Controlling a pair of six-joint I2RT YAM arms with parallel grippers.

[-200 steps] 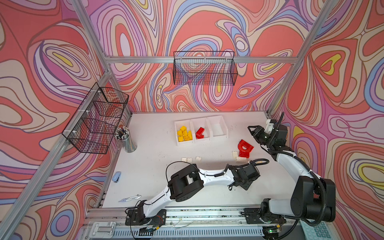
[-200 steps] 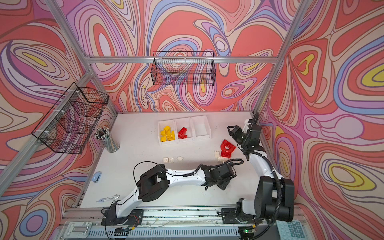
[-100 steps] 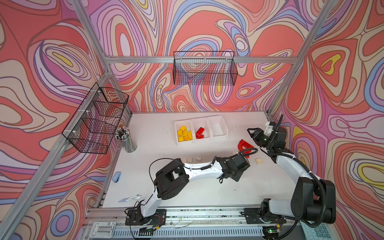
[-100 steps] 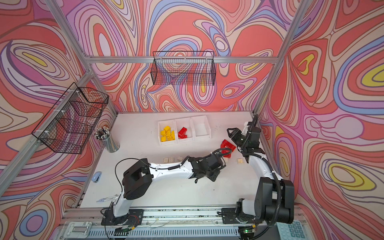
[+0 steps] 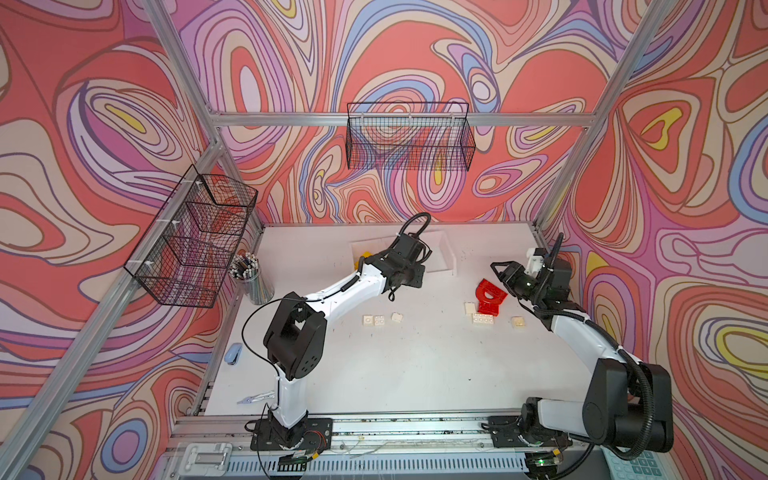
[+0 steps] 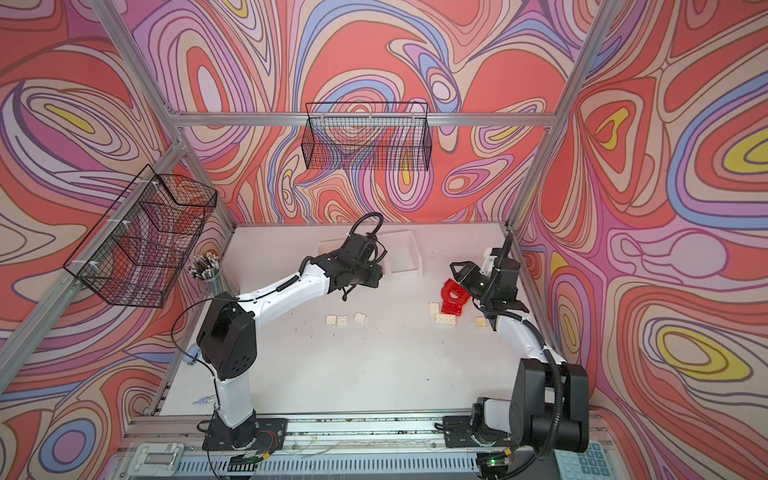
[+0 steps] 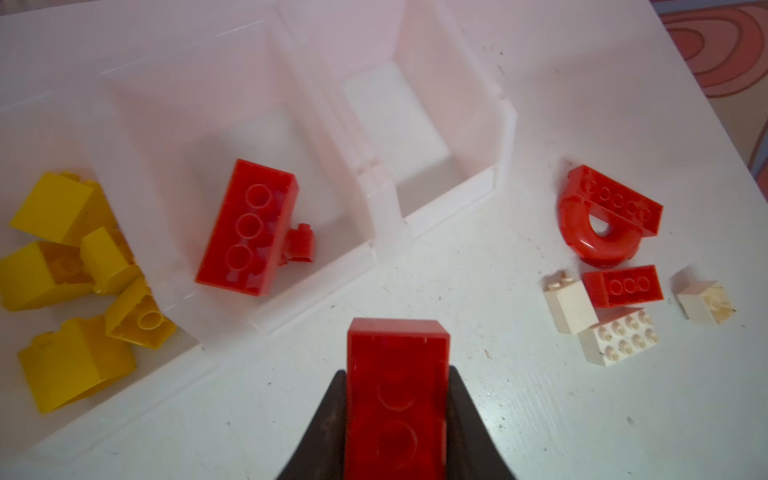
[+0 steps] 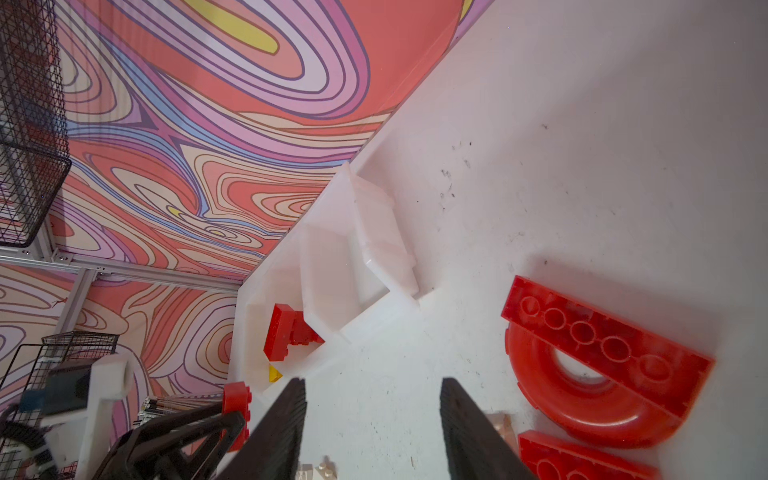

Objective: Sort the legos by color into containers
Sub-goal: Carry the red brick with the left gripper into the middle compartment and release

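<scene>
Yellow bricks (image 7: 75, 266) fill the left bin of the white bins (image 7: 503, 137), joined in a row; two red ones (image 7: 247, 226) lie in the middle bin. Near the row's front wall the left claw (image 7: 397, 374) is clamped on a long red brick (image 7: 398, 349) above bare table (image 7: 540, 415). Three white bricks (image 5: 379, 319) sit mid-table with open room all round. Further right a red arch (image 5: 491, 291), a short red brick (image 7: 623, 286) and more white bricks (image 5: 482, 319) bunch together. Beside the arch hangs the right claw (image 8: 372, 384), jaws half spread, gripping nothing, close to the table's right edge
</scene>
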